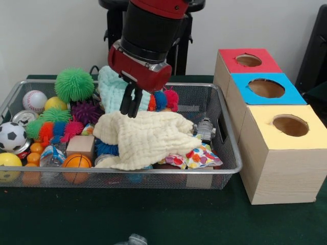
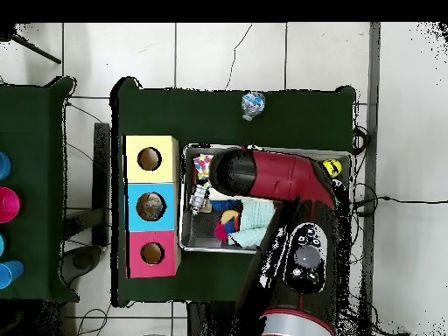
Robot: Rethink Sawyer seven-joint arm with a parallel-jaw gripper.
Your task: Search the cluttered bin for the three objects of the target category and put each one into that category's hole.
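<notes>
At the left of the wire bin (image 1: 10, 99) lay the balls: a baseball (image 1: 34, 100), a soccer ball (image 1: 11, 137), a small basketball (image 1: 76, 164), with a green spiky ball (image 1: 74, 84) behind them. Which category was wanted, I could not tell from where I stood, so I could not pick out the three targets either.

Toward the middle, the gripper (image 1: 132, 110) hung over the heap with its two dark fingers (image 1: 124, 101) drawn nearly together, tips just at the top fold of the cream cloth (image 1: 148, 138). It seemed to hold nothing, though whether it had pinched a bit of fabric I could not say.

My judgement was that the sensible move was to take a firm fold of that cloth, lift it straight up and set it aside within the bin, slowly, so that light toys were not dragged over the rim.

The cloth covered much of the bin's middle; the edge of a patterned bag (image 1: 194, 157) and a small grey robot figure (image 1: 205, 128) showed to the right of it.

On the right stood the red box (image 1: 232, 64), the blue box (image 1: 245, 94) and the yellow box (image 1: 265, 135), holes upward. From overhead the arm (image 2: 280, 179) hid most of the bin.
</notes>
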